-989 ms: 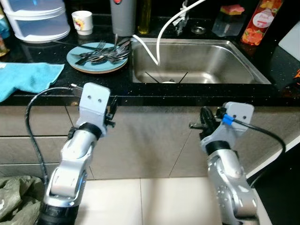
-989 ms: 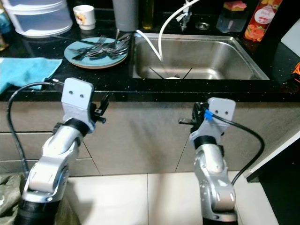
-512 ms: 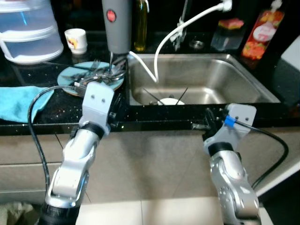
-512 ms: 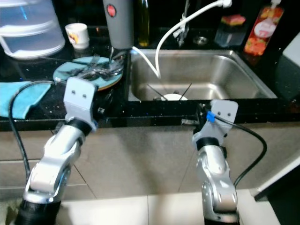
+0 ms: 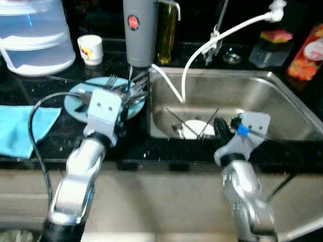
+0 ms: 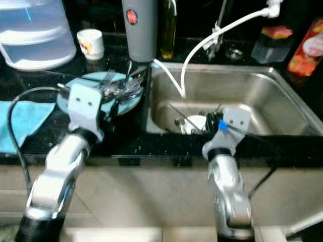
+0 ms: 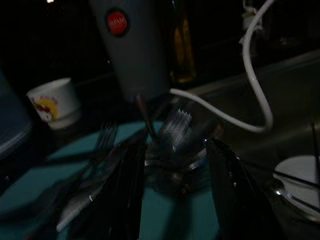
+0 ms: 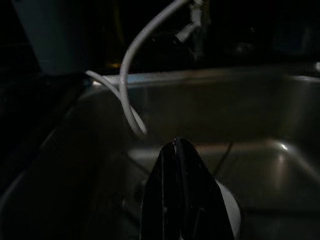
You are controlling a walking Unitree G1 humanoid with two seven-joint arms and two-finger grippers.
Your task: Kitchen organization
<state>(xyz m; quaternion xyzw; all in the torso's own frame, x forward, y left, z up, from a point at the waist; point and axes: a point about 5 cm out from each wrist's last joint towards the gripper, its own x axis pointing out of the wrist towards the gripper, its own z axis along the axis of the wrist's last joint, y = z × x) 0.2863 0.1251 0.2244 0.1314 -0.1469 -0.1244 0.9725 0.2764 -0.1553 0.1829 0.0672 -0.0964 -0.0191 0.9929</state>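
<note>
Here, left end effector (image 7: 172, 190) above cutlery (image 7: 165, 150).

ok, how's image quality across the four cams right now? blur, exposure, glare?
Both eye views: soft, slightly smeared, bright sheen on the sink steel. Left wrist view: dim, forks on the blue plate blurred, left claw open around them. Right wrist view: very dark, right claw shut, white hose and a sink glint readable.
</note>
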